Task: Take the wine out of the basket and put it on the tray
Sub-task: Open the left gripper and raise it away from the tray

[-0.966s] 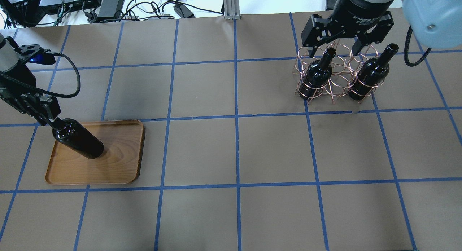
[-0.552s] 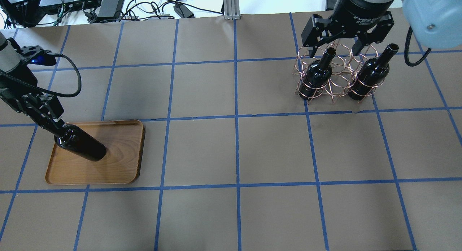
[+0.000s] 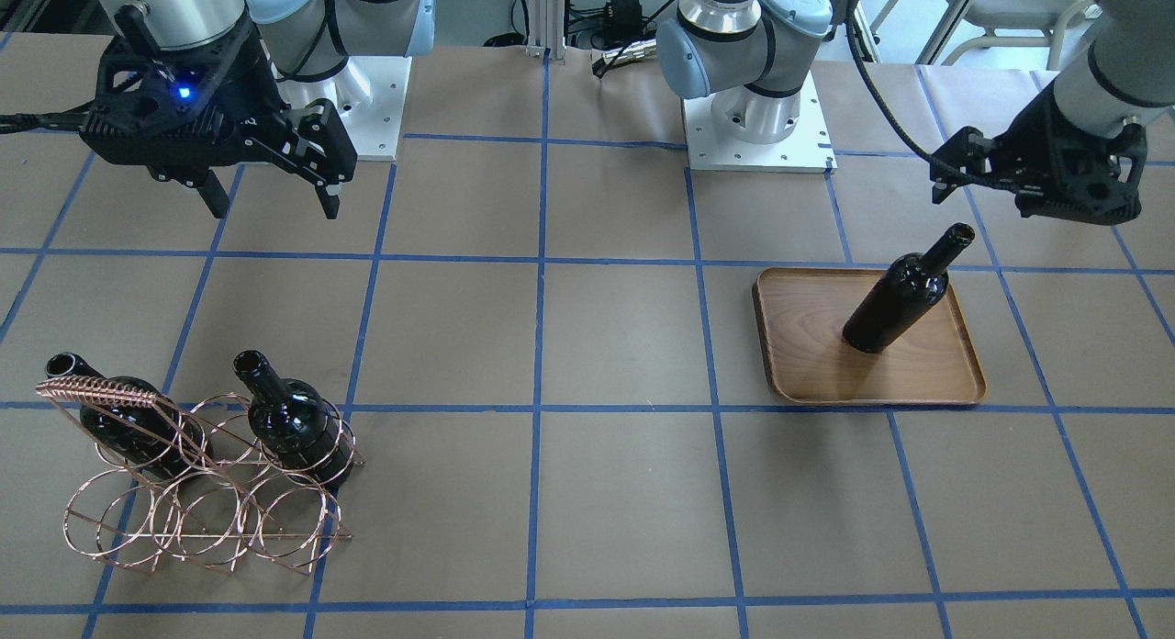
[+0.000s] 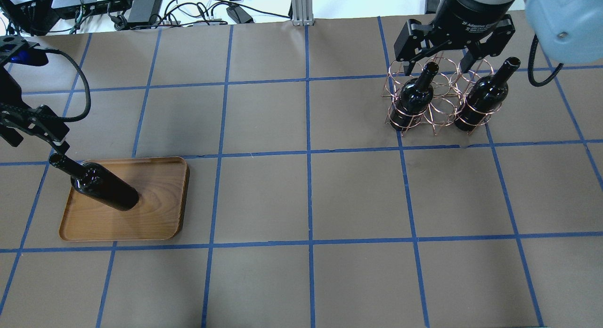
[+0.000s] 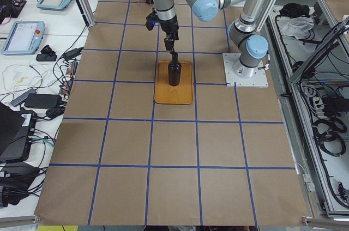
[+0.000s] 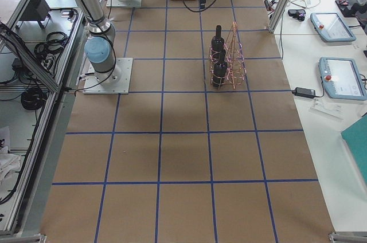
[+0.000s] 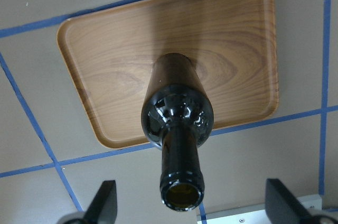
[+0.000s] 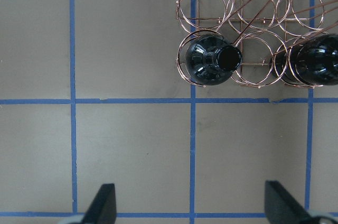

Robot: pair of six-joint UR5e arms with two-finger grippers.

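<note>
left jaws: released, above wine [image 4: 101, 191] on tray [image 4: 160, 215]
right jaws: spread, near basket [image 3: 202, 520]
retreat: I should rise straight, clear of neck

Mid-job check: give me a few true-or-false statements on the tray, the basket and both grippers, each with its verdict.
1. A wine bottle stands upright on the tray. True.
2. The left gripper is shut on that bottle's neck. False: it is open and hangs above the mouth, clear of the glass.
3. The basket holds three bottles. False: it holds two bottles, with an empty ring between them.
4. The right gripper is open and holds nothing. True.
</note>
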